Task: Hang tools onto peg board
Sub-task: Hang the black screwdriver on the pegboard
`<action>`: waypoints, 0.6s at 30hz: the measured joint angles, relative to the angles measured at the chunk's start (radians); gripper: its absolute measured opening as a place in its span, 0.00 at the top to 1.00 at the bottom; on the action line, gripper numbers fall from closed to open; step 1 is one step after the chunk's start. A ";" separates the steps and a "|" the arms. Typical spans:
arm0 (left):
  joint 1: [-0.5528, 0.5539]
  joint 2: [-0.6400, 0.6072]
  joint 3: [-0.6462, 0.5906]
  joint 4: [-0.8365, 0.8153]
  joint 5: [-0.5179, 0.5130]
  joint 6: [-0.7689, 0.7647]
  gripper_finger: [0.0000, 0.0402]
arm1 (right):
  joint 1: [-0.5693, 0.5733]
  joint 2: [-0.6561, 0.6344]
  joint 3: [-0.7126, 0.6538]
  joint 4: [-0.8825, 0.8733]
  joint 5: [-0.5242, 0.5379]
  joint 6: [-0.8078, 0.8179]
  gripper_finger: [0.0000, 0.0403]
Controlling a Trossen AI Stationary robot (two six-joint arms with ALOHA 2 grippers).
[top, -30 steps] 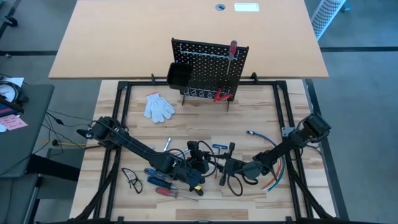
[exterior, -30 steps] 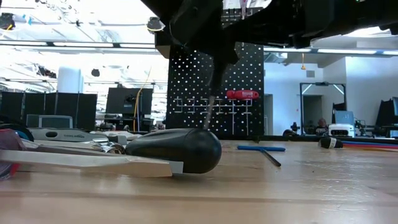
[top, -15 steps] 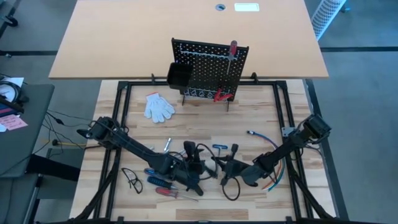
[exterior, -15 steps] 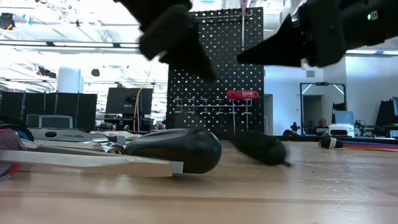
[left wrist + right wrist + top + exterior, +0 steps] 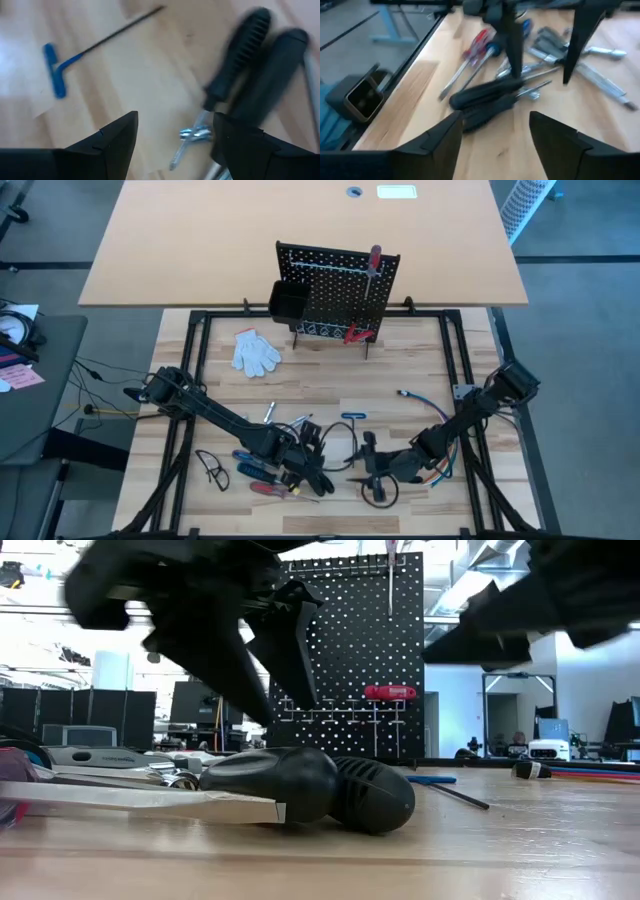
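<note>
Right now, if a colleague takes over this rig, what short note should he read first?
Left gripper: open, empty, low above the two black-handled screwdrivers on the table.
Right gripper: open, empty, facing them from the other side.
Done: a red-handled screwdriver and red-handled pliers hang on the peg board.
Left: the black pair, the blue T-handle key, the other screwdrivers at the front.

Open-plan lab — rows of monitors (image 5: 195, 700), ceiling strip lights (image 5: 60, 600)

Black perforated metal peg board (image 5: 340, 292), wooden table (image 5: 330, 385)
</note>
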 joint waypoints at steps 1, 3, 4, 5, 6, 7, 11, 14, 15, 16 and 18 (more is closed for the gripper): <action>-0.002 0.000 0.000 -0.005 0.020 0.026 0.37 | 0.003 0.008 0.000 -0.001 0.002 -0.002 0.39; -0.002 0.000 0.000 -0.015 0.068 0.055 0.37 | -0.003 0.018 -0.001 0.003 0.008 -0.004 0.38; 0.002 0.000 0.000 -0.019 0.088 0.062 0.37 | -0.008 0.018 -0.001 0.005 0.009 -0.004 0.38; 0.006 0.001 0.000 -0.028 0.104 0.067 0.37 | -0.012 0.017 -0.001 0.010 0.009 -0.004 0.39; 0.013 0.001 0.000 -0.041 0.107 0.072 0.38 | -0.016 0.017 0.000 0.014 0.009 -0.004 0.39; 0.022 0.001 0.000 -0.052 0.109 0.078 0.38 | -0.020 0.017 0.000 0.014 0.010 -0.005 0.39; 0.070 0.003 -0.001 -0.061 0.181 0.104 0.45 | -0.025 0.017 0.000 0.031 0.010 -0.005 0.40; 0.100 0.003 -0.001 -0.066 0.252 0.132 0.51 | -0.027 0.017 0.000 0.027 0.010 -0.005 0.40; 0.109 0.003 -0.001 -0.072 0.260 0.143 0.54 | -0.027 0.017 0.000 0.026 0.010 -0.005 0.40; 0.117 0.003 -0.001 -0.079 0.262 0.157 0.56 | -0.027 0.017 0.000 0.028 0.010 -0.005 0.40; 0.129 0.003 -0.001 -0.103 0.276 0.189 0.59 | -0.027 0.017 0.000 0.027 0.010 -0.006 0.40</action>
